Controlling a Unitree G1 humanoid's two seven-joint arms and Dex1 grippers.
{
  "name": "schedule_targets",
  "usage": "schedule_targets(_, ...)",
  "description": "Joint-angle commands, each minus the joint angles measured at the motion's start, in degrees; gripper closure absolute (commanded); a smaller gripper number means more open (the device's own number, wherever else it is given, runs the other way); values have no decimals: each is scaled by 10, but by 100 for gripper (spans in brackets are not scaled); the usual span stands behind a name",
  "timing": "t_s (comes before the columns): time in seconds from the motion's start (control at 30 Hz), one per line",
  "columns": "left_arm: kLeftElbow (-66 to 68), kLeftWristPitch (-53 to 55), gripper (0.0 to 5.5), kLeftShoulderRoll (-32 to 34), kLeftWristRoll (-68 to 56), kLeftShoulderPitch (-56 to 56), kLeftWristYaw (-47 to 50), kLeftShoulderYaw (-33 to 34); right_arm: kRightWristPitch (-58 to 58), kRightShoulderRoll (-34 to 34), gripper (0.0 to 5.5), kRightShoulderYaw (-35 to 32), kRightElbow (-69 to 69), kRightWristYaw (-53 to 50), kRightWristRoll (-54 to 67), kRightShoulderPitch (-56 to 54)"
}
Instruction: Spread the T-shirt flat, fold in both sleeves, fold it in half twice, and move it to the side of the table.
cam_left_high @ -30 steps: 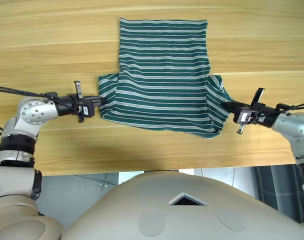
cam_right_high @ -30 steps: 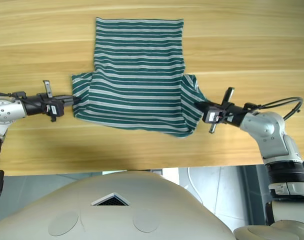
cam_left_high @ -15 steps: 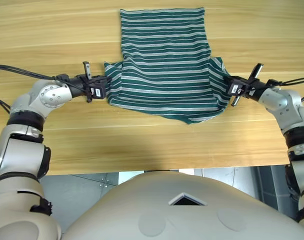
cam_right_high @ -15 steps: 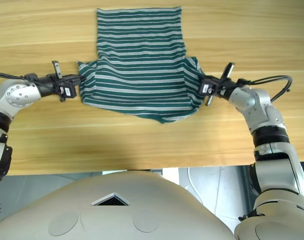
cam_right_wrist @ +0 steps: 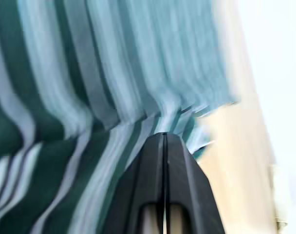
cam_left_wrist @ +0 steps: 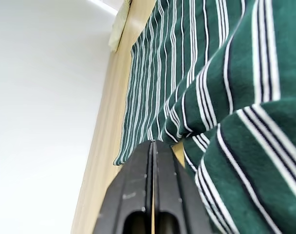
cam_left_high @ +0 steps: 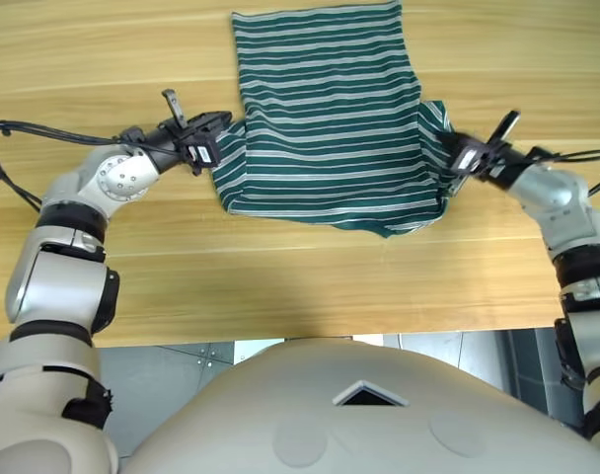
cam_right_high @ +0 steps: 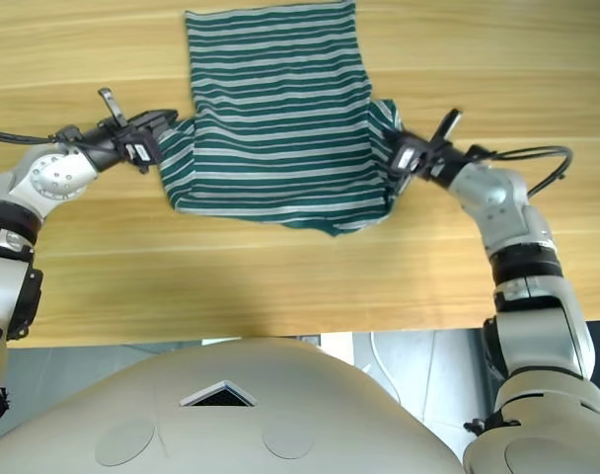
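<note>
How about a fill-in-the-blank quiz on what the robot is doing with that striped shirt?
1. The shirt is green with thin ____ stripes.
2. It lies on a ____ table.
3. The left claw is at the shirt's left edge, and the right claw is at its ____ edge.
Missing words: white, wooden, right.

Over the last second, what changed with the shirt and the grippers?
The left gripper and right gripper carried the near sides of the T-shirt away from the robot, along the table. Both stayed shut.
</note>
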Motion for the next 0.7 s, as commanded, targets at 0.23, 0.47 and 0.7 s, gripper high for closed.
schedule_targets(0.23,-86,-29,547,35,-95,30,-268,-47,74,39,550,11,-180,50,24,-8)
schedule_targets(0.47,-129,19,547,43,17,-32,-349,-114,101,103,550,125,-212,117,-61,-42)
schedule_targets(0.7,-128,33,547,34,136,-94,-377,-199,117,128,550,222,-209,205,-137,-79)
